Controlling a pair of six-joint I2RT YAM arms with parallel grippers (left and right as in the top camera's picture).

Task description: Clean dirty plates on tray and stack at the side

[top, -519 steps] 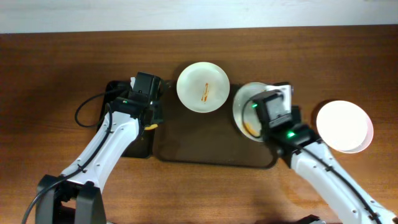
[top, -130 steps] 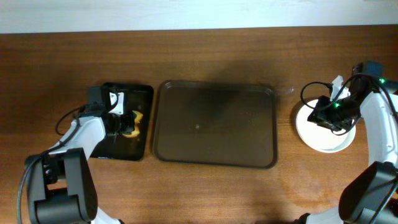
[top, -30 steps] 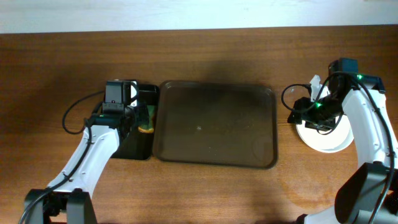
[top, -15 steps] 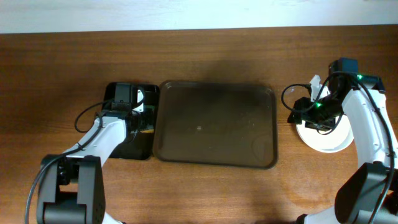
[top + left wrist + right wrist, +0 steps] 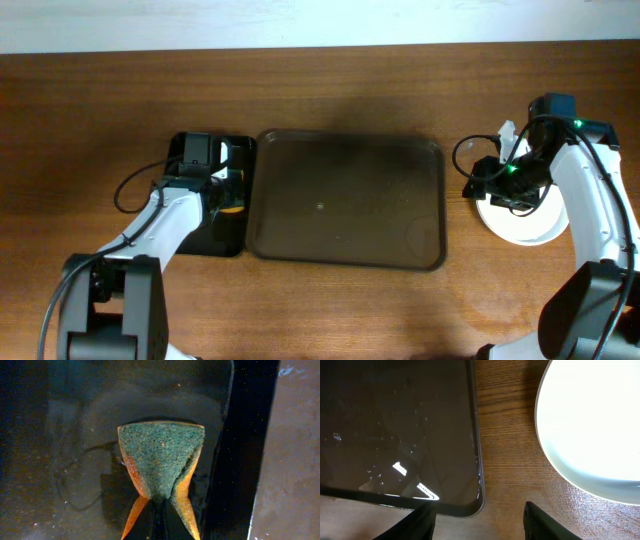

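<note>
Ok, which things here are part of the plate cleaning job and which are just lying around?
Job: brown tray, white plates, green-and-orange sponge pinched in the left gripper, black sponge tray, open right gripper.
Just there: wooden table.

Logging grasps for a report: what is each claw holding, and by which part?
Left claw pinches the sponge by its middle, folding it. Right claw is open, holding nothing.
</note>
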